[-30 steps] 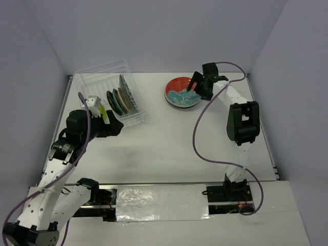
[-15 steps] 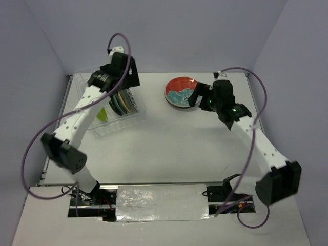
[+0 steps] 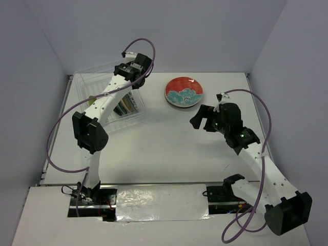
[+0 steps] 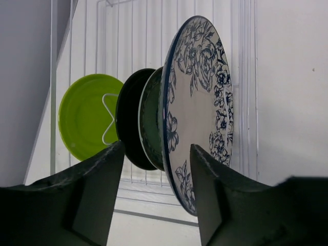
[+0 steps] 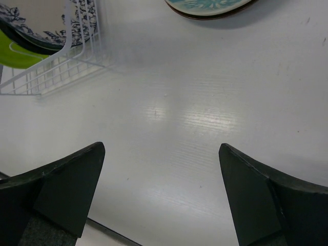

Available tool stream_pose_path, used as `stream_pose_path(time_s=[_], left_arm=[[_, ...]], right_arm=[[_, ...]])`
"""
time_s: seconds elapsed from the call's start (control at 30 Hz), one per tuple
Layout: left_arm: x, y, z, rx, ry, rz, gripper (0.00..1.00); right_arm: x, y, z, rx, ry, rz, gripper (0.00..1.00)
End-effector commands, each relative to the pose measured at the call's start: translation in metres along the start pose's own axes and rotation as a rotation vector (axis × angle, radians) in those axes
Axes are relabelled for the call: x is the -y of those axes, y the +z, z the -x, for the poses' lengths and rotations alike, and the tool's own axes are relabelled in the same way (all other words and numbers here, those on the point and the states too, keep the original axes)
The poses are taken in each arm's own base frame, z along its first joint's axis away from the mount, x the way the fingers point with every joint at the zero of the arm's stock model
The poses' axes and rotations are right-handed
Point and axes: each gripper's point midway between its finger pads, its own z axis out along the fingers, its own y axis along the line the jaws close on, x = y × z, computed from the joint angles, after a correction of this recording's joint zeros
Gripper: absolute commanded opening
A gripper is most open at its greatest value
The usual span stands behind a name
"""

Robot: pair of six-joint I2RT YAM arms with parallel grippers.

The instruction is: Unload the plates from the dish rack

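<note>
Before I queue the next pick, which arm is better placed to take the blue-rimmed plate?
Left. The left gripper has the blue-rimmed plate between its jaws in the dish rack; the right gripper hangs open over the table.

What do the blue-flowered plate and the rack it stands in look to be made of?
Blue-flowered plate: likely glazed ceramic, smooth and slightly glossy, with a printed floral rim; melamine cannot be ruled out. Dish rack: seemingly white-coated metal wire, since the table shows through the gaps in its walls and its ribs look like white wire close up.
</note>
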Motion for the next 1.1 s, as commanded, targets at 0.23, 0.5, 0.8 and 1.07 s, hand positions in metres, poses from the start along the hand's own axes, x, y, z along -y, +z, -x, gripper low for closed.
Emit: stream_pose_path(time_s=[0.23, 0.5, 0.8, 1.07], left_arm=[[0.011, 0.017, -0.007, -0.010, -0.010, 0.010, 0.40], [-0.002, 0.009, -0.001, 0.004, -0.044, 0.006, 0.02], [-0.028, -0.023, 0.038, 0.087, -0.117, -0.006, 0.00], [-0.044, -0.047, 0.076, 0.176, -0.103, -0.034, 0.00]], right_arm=[[-0.017, -0.007, 0.002, 0.037, -0.037, 0.101, 1.00], [-0.019, -0.007, 0.002, 0.037, -0.029, 0.115, 1.00], [-0.022, -0.006, 0.000, 0.033, -0.028, 0.134, 1.00], [-0.028, -0.002, -0.005, 0.014, -0.033, 0.179, 1.00]])
